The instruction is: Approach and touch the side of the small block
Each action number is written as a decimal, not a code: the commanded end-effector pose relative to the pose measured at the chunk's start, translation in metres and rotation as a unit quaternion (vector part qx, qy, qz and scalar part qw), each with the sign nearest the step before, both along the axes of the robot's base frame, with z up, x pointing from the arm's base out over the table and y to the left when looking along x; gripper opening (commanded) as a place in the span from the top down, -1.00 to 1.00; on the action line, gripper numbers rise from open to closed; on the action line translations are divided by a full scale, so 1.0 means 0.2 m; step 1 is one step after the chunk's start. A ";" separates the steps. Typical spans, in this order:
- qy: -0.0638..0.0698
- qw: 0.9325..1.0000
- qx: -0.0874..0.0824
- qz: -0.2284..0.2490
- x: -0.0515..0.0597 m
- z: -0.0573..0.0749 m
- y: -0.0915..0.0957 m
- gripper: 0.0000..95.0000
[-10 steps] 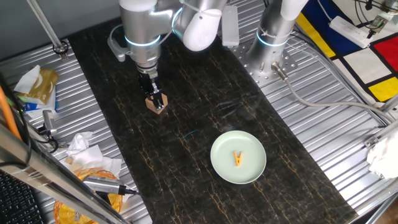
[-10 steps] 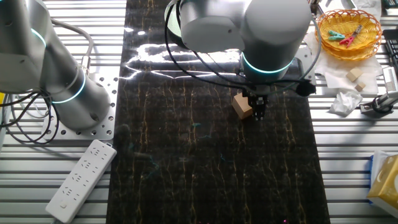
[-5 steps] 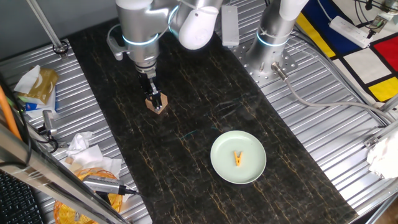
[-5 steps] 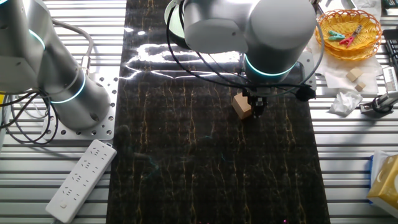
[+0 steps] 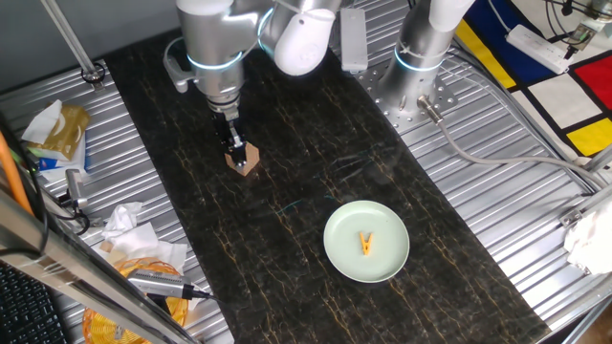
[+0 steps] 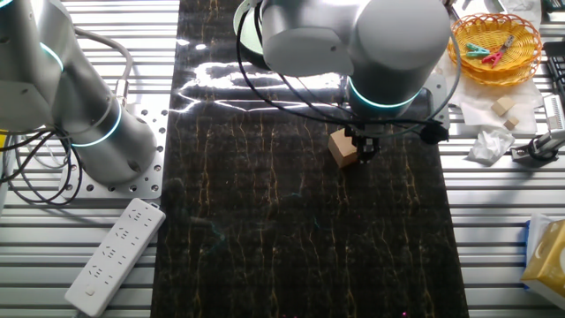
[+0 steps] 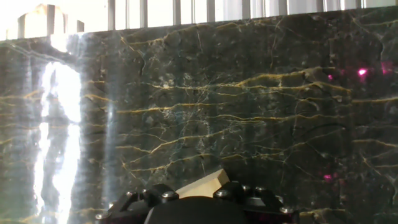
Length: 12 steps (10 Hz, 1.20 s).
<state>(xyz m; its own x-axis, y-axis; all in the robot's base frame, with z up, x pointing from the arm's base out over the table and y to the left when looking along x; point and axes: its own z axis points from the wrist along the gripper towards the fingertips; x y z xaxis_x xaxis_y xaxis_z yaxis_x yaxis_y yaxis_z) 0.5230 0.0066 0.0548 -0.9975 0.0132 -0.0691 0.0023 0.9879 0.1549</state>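
From my seat the small block point(image 5: 247, 160), a plain tan wooden cube, sits on the dark gold-veined marble slab point(image 5: 316, 191) toward its far left. The gripper point(image 5: 233, 148) is pressed right up against the block's side, fingers look pinched together, holding nothing. Nearer right there's a round pale green plate point(image 5: 340, 250) with a little yellow-orange clip point(image 5: 366, 245) on it, well apart; no writing I can read.

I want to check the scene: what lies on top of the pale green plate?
One small yellow-orange clothespin-like piece lies near the middle of the pale green plate. Nothing else shows on it. What is beneath the plate is covered.
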 end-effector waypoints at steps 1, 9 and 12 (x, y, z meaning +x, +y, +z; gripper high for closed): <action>0.000 1.000 -0.002 0.009 0.00 0.00 0.00 -0.60; -0.019 0.992 -0.099 0.082 -0.01 0.03 0.00 -1.00; -0.009 0.990 -0.115 0.075 -0.04 0.12 0.01 -1.00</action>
<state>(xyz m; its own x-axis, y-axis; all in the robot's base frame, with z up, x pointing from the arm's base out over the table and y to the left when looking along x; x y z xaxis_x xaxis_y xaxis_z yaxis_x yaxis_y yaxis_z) 0.5154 0.0091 0.0769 -0.9851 -0.1571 -0.0695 -0.1516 0.9853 -0.0784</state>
